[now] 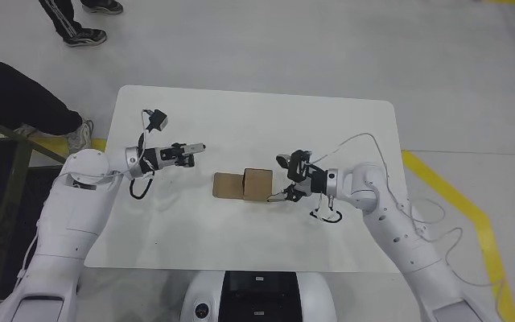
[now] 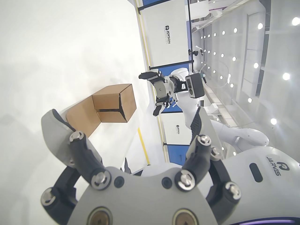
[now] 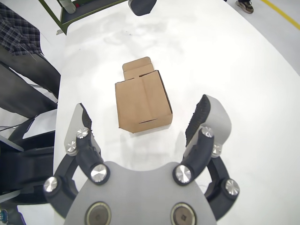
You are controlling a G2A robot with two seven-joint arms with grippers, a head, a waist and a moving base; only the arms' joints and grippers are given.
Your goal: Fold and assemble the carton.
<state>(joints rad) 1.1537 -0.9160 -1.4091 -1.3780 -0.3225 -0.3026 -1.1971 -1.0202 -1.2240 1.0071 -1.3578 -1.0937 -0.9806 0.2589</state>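
Our left gripper and right gripper both stood released. The carton lay on the table between them.

- The carton is plain brown cardboard, matt, with creased folds and raw cut edges.
- The bench has a smooth white top with a faint sheen and dull smudges.
- The right end effector has pads of rough black rubbery stuff, backed by smooth matt grey shells; its links are matt black plastic, its screws bright polished metal, its plate dull grey metal.
- The left end effector looks the same in make: grey shells, black links, shiny screws.
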